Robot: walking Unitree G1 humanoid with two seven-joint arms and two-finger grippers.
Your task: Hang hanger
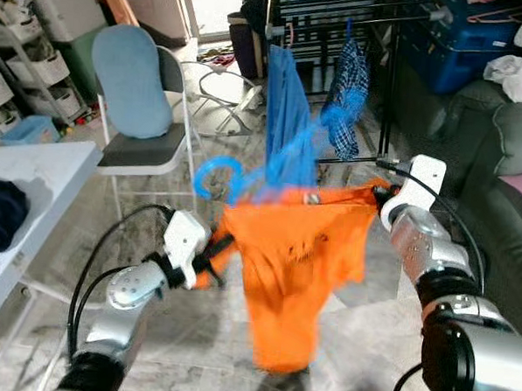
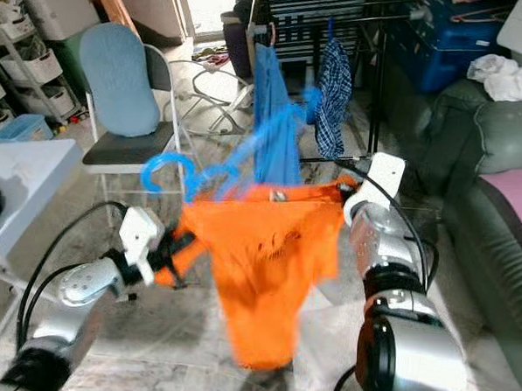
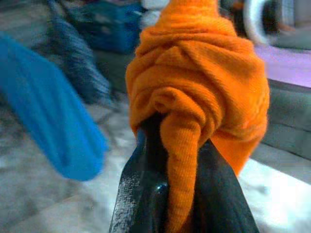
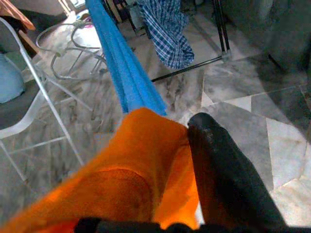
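**Orange garment stretched between both grippers**

Mid-frame left, the left gripper (image 1: 212,254) clamps one bunched corner of the orange garment (image 1: 293,258). The cloth hangs at centre on a blue hanger (image 1: 222,178), its hook up and to the left. At right, the right gripper (image 1: 382,195) pinches the other corner. Behind stands the drying rack (image 1: 375,26).

Right hand (image 4: 165,160) on orange cloth (image 4: 126,165)

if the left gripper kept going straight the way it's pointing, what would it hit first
Probably the orange garment the left gripper is already shut on; the bunched cloth sits directly ahead. Past it lies the right arm, though depth is unclear.
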